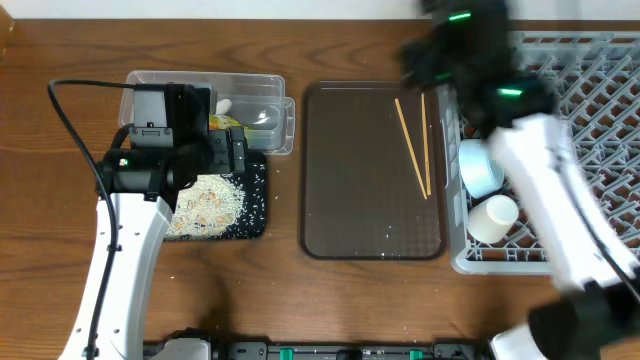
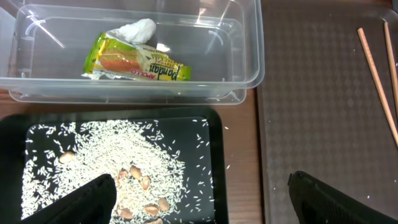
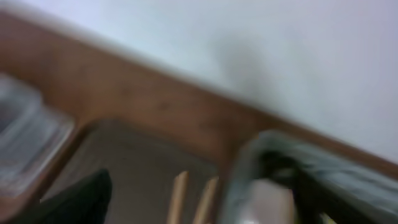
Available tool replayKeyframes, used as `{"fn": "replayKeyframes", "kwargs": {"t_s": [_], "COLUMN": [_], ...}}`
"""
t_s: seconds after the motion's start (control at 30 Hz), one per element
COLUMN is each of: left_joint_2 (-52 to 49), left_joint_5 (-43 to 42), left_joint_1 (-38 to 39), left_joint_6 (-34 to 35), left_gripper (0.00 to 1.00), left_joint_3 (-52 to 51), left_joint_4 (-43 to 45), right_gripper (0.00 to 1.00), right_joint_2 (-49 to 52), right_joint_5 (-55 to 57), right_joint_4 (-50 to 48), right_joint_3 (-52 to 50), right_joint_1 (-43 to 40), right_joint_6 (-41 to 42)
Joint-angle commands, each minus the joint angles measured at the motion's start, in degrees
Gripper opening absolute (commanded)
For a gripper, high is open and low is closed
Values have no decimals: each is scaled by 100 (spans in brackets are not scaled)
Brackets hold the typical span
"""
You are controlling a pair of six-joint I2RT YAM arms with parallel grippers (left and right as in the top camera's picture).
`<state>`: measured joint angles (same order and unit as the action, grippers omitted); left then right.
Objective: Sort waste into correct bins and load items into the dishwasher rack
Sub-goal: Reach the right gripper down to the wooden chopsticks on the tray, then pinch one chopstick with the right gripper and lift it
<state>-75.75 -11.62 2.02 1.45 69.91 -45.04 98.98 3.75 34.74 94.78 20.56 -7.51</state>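
In the clear tub (image 2: pixel 249 59), crinkled green-and-orange wrapper (image 2: pixel 134 63)

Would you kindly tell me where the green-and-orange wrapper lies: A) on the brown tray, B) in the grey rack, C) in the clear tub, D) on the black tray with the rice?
C: the left wrist view shows the wrapper lying inside the clear tub, separate from the rice on the black tray.
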Motion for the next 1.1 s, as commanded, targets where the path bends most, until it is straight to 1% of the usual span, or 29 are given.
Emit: {"fn": "replayKeyframes", "kwargs": {"t_s": [0.0, 0.2, 0.33, 0.43, 0.6, 0.7, 0.83, 1.07], "left_joint_2": [-13, -13, -13, -13, -13, -13, -13, -13], "left_joint_5": [37, 37, 35, 37, 37, 37, 37, 37], "left_joint_1": [-24, -24, -24, -24, -24, -24, -24, -24], "left_joint_6": [-31, -31, -31, -31, -31, -31, -31, -31], "left_gripper": [91, 91, 91, 91, 91, 91, 91, 91], "left_joint_3": [125, 125, 125, 125, 125, 125, 125, 125], "left_joint_4": [-15, -15, -15, -15, -15, -15, -15, -15], "right_gripper": [99, 99, 99, 93, 79, 76, 68, 63], "right_joint_2": [610, 1040, 1139, 1255, 1497, 1648, 1862, 2343], "right_joint_5": [551, 199, 201, 203, 197, 181, 212, 555], "right_joint_4": [354, 1095, 1110, 1016, 938, 916, 892, 796], "right_joint_3": [-103, -116, -232, -363, -662, -704, -717, -719], "right_joint_1": [544, 874, 831, 662, 356, 240, 190, 188], "right_joint_6": [146, 149, 153, 273, 597, 798, 870, 1056]}}
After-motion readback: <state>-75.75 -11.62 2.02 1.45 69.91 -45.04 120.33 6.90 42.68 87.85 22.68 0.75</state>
